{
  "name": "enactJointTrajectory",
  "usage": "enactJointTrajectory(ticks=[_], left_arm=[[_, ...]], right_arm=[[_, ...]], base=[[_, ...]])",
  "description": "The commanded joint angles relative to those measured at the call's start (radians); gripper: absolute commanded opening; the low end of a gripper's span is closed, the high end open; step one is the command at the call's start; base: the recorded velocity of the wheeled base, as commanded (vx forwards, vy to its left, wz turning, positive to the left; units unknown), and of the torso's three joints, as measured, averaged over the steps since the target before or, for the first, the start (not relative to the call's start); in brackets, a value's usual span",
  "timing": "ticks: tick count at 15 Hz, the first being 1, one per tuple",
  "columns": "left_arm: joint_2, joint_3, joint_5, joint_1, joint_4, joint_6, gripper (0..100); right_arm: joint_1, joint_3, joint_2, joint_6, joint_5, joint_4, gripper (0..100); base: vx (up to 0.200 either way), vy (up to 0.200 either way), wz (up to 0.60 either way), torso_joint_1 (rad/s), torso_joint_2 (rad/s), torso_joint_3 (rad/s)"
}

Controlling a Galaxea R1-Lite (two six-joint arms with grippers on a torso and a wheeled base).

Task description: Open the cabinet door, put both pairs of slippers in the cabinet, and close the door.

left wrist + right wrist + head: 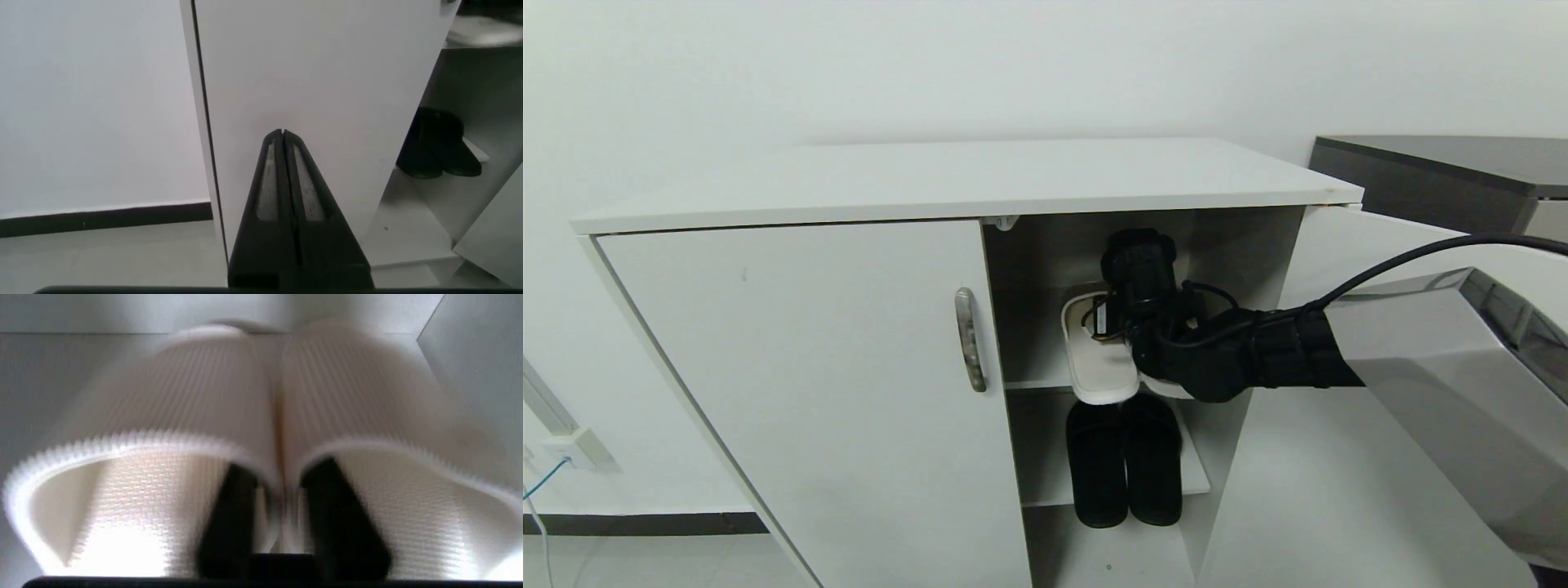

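Right gripper (280, 482) releasing the white slippers (204, 392) at the upper shelf (1033, 384).
Slide them fully in and level, so the door (1339, 490) shuts.

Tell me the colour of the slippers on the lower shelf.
The lower-shelf slippers are black, clearest in the head view.

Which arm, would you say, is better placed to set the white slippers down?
Right: the right gripper is releasing the white slippers inside the cabinet; the left gripper is shut outside, facing the closed door.
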Motion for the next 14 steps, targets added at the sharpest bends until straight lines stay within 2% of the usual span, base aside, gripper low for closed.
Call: enactJointTrajectory(ticks=[1, 6, 9, 14], left_arm=[[0.000, 0.000, 0.000, 0.000, 0.000, 0.000, 0], [0.000, 0.000, 0.000, 0.000, 0.000, -0.002, 0], [0.000, 0.000, 0.000, 0.000, 0.000, -0.002, 0], [0.000, 0.000, -0.001, 0.000, 0.000, 0.000, 0]], right_arm=[[0.000, 0.006, -0.001, 0.000, 0.000, 0.000, 100], [0.019, 0.107, -0.076, 0.003, -0.007, -0.009, 100], [0.065, 0.216, -0.168, 0.008, -0.014, -0.011, 100], [0.155, 0.502, -0.354, 0.004, -0.030, -0.119, 100]], base=[[0.000, 0.000, 0.00, 0.000, 0.00, 0.000], [0.000, 0.000, 0.00, 0.000, 0.00, 0.000], [0.000, 0.000, 0.00, 0.000, 0.00, 0.000], [0.000, 0.000, 0.00, 0.000, 0.00, 0.000]])
